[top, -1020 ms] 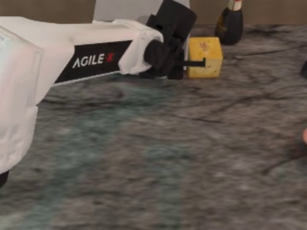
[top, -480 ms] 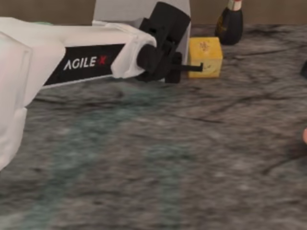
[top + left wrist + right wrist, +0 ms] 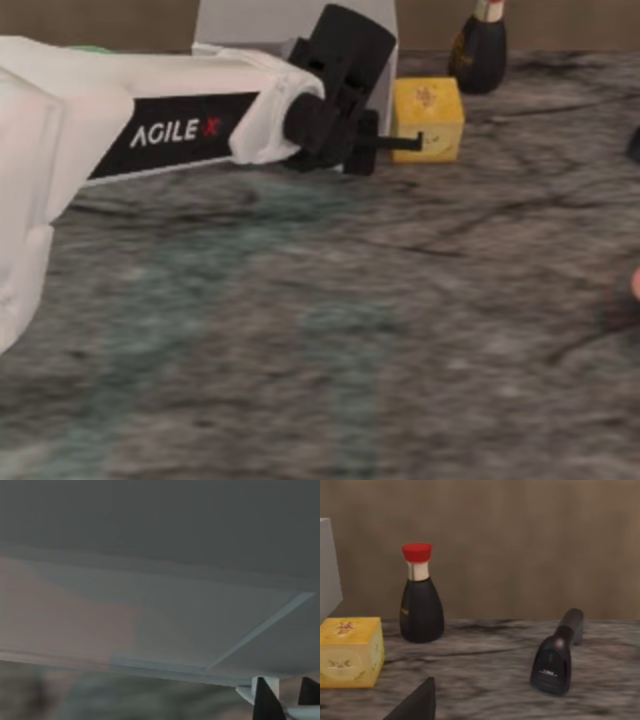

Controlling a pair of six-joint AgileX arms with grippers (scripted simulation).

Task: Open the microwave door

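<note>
The left gripper (image 3: 385,140) is seen at the microwave (image 3: 250,22) front, beside the yellow cube (image 3: 428,118). Finger spread cannot be told, nor any contact with the microwave door (image 3: 165,615). The right arm is parked out of sight.

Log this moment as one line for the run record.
left gripper: at microwave front, beside yellow cube | microwave door: close before wrist | right arm: parked

Light is even and soft, with no glare. The left arm (image 3: 150,130) drops a faint shadow on the table (image 3: 400,330). The left wrist view is dim (the microwave door (image 3: 165,620) fills it, blurred).
</note>
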